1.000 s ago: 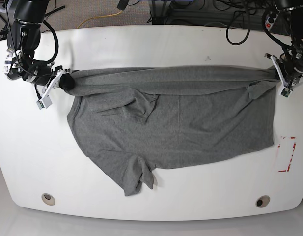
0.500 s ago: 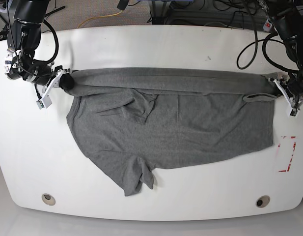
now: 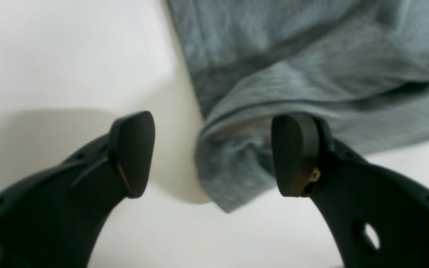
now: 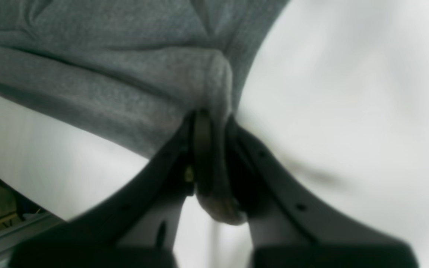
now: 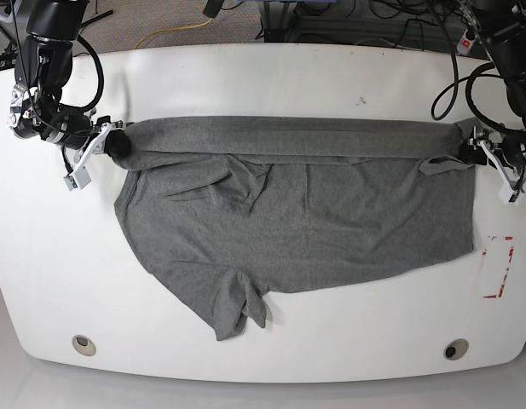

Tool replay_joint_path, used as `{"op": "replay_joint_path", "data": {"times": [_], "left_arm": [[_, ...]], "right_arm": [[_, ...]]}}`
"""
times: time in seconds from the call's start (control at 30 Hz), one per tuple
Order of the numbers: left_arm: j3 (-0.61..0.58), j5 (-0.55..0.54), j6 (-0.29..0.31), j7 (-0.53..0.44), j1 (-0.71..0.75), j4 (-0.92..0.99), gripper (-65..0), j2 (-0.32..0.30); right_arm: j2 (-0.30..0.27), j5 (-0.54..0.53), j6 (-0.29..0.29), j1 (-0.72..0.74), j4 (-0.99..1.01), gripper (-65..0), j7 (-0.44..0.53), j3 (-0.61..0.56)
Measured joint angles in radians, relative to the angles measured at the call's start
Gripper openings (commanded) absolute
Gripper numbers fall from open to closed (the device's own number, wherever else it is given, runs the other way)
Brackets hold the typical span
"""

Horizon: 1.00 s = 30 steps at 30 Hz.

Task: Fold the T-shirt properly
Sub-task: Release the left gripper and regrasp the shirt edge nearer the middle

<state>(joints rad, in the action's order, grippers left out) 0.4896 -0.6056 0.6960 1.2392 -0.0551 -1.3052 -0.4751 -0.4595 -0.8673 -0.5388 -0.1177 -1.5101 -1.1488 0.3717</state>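
The grey T-shirt (image 5: 305, 213) lies spread on the white table (image 5: 245, 77), its far edge folded over into a long band from left to right. My right gripper (image 5: 111, 143) is at the band's left end, and in the right wrist view this gripper (image 4: 210, 149) is shut on a bunched fold of the T-shirt (image 4: 106, 56). My left gripper (image 5: 484, 158) is at the band's right end. In the left wrist view it (image 3: 214, 154) is open, and a corner of the T-shirt (image 3: 311, 74) lies loose on the table between its jaws.
A red-marked rectangle (image 5: 499, 267) is on the table right of the shirt. Two round holes (image 5: 84, 344) (image 5: 456, 348) sit near the front edge. Cables and equipment lie beyond the far edge.
My left gripper has opened and let go of the shirt's right end, which now rests on the table. The right gripper keeps its grip and has barely moved.
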Motion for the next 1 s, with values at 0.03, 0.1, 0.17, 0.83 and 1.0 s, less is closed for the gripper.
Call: {"op": "replay_joint_path", "data": {"times": [0.03, 0.1, 0.17, 0.83, 1.0], "left_arm": [[-0.026, -0.043, 0.001, 0.003, 0.012, -0.010, -19.9, -0.010], [-0.077, -0.105, 0.000, 0.005, 0.031, -0.041, -19.9, -0.023], [-0.111, -0.144, 0.001, 0.005, 0.046, -0.093, -19.9, -0.029], [-0.436, 0.356, 0.001, -0.005, 0.023, -0.448, -19.9, -0.044], [-0.474, 0.360, 0.001, -0.002, 0.022, -0.447, -19.9, -0.049]], "right_arm": [[0.005, 0.002, 0.000, 0.000, 0.000, -62.9, 0.000, 0.000], [0.010, -0.001, 0.000, 0.000, 0.000, -62.9, 0.000, 0.000], [0.011, -0.002, 0.000, 0.000, 0.000, -62.9, 0.001, 0.000], [0.028, 0.001, 0.007, 0.000, -0.001, -62.9, 0.000, 0.001], [0.028, 0.000, 0.008, 0.000, -0.001, -62.9, 0.000, 0.002]]}}
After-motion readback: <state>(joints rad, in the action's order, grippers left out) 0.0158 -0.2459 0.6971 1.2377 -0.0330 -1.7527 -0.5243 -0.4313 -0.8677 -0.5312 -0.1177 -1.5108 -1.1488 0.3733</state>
